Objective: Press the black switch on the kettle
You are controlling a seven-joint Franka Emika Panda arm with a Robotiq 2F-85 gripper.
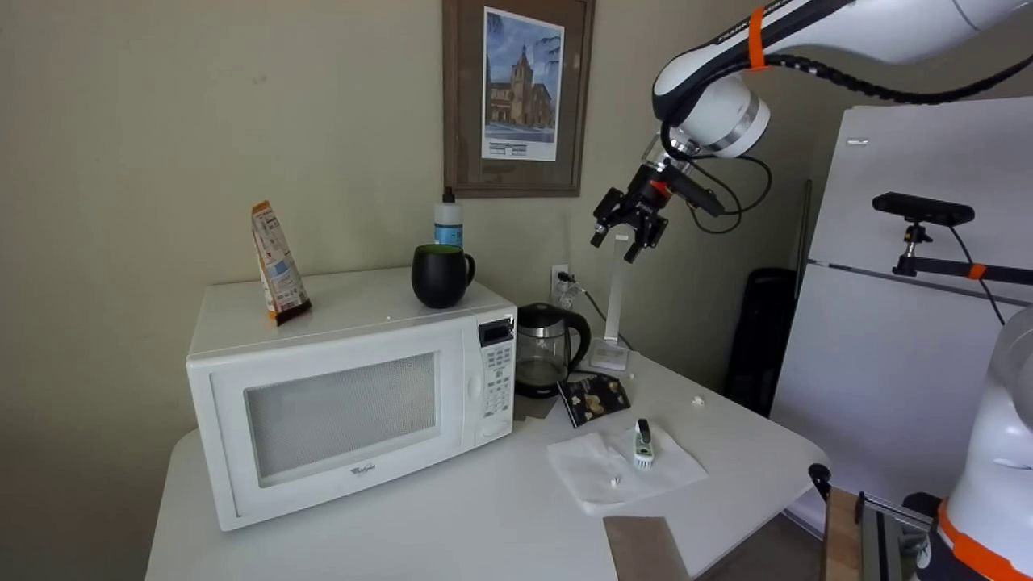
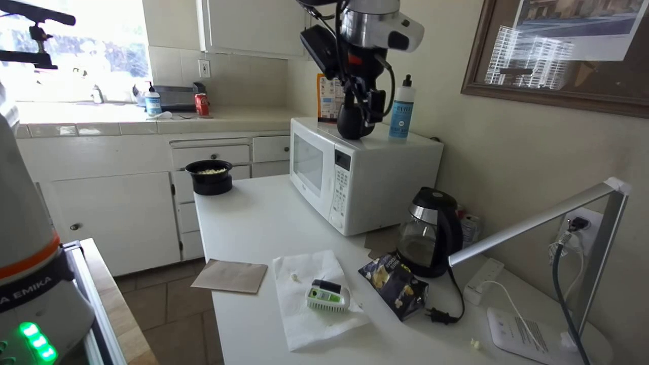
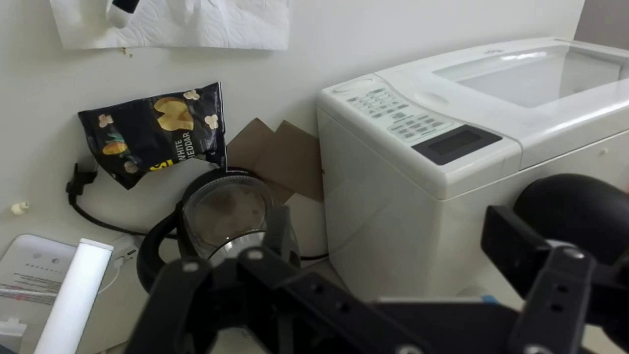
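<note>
1. A white table (image 1: 452, 516), shown in both exterior views, carries household things.
2. A white robot arm (image 1: 722, 117) banded in orange reaches over it from the upper right of an exterior view.
3. A white microwave (image 1: 347, 411) sits on the table, its door closed.
4. A slim desk lamp (image 2: 603, 248) stands on the table, its bar sloping downward.
5. A white paper towel (image 2: 304, 327) lies spread out on the table.
6. The kettle (image 2: 421, 238), glass and silver with black lid, handle and base, stands upright on the table just beside the microwave, between it and the lamp in an exterior view. Its switch is too small to make out.
7. The black gripper (image 3: 385, 221) hangs in the air, higher than the kettle and apart from it, its jaws spread wide. In the wrist view one finger appears in front of the kettle.
8. A black snack bag (image 3: 132, 130) printed with popcorn lies at the kettle's foot; whether they touch cannot be told.
9. A pump bottle (image 2: 402, 119) with a blue label stands on the microwave.
10. A dark mug (image 1: 438, 278) stands near it.
11. A green-and-white scrub brush (image 2: 327, 299) rests on the paper towel.
</note>
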